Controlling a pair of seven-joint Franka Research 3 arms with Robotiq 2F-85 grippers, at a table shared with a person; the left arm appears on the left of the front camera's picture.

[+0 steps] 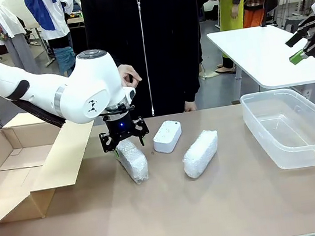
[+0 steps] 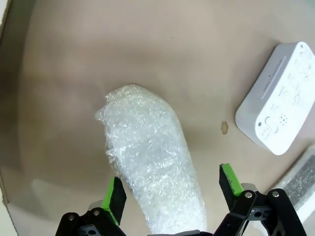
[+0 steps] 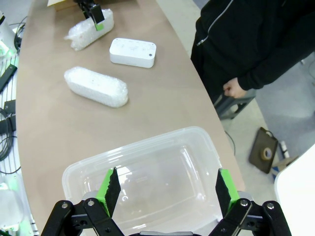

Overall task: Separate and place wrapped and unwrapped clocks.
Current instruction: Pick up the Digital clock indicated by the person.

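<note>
Brown bench here: your left claw is wide open, straddling one wrapped clock without squeezing it. The bare clock sits just beside that claw, with the second wrapped clock past it. Your right claw hangs open and empty above the clear tub.

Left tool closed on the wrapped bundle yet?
No, the left tool stands open, green pads straddling the bubble-wrapped bundle, with a gap beside one.

Whitish bubble-wrap bundles, white clock, brown box, clear tub, tan table
</note>
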